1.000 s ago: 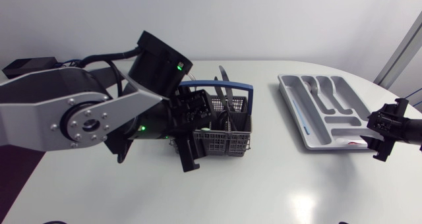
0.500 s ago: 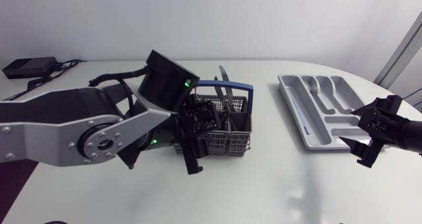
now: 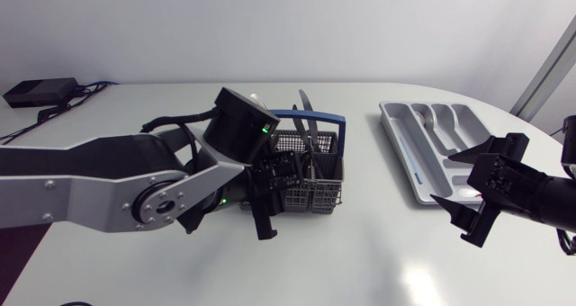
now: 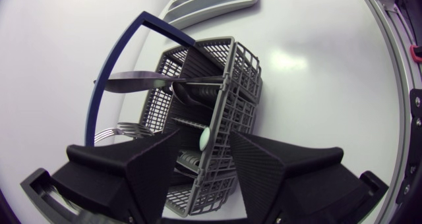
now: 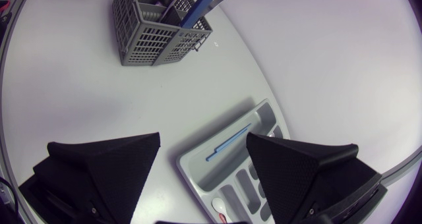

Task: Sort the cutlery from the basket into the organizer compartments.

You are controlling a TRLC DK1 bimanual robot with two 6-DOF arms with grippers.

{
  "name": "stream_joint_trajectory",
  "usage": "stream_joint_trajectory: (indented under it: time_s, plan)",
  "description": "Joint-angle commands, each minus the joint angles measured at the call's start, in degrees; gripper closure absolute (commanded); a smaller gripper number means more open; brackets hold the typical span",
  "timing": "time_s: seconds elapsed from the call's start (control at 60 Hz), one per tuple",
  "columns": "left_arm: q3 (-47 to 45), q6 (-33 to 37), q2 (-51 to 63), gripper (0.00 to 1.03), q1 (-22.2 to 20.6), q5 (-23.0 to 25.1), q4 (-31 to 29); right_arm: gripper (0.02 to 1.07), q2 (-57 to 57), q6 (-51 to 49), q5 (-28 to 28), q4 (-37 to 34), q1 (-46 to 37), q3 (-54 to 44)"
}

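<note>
Picking from the cutlery basket [image 4: 232, 71] is in hand — the white-tipped handle [image 4: 204, 137] must be pinched by the half-open left gripper [image 4: 205, 153] (right gripper [image 5: 203, 143] spread).

The left arm sank lower over the basket [image 3: 317, 198], its hand [image 3: 270, 193] shifting slightly along the near wall. The right hand [image 3: 454, 189] advanced from the side to the organizer's [image 3: 400, 142] near end.

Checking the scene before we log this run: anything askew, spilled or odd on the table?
Nothing spilled or damaged. The grey basket stands upright and the organizer lies flat, though turned at an angle to the basket. Only some cutlery leans out over the basket's rim toward its blue handle.
</note>
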Motion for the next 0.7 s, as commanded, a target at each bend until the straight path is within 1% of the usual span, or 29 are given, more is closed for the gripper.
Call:
stream_joint_trajectory:
  time_s: [0.0,0.15,0.333,0.4,0.683]
  plan:
    - [-1.4,1.8,1.5,0.57,0.6,-0.5,0.6,0.13,-0.9,2.4,0.8,-0.8,1.5,-1.2]
    - [-1.4,2.5,2.8,0.61,1.1,-0.5,1.0,0.13,-2.7,4.1,1.9,-1.7,4.3,-1.6]
    - [-1.4,3.3,3.4,0.61,1.6,-0.5,2.1,0.13,-4.8,5.5,3.5,-3.0,7.5,-1.9]
    - [-1.4,3.4,3.7,0.65,2.0,-0.5,2.7,0.13,-5.2,6.2,4.2,-3.2,8.7,-2.1]
    - [-1.3,4.7,4.9,0.68,3.3,-0.5,4.2,0.13,-6.5,7.9,5.5,-4.2,11.9,-2.2]
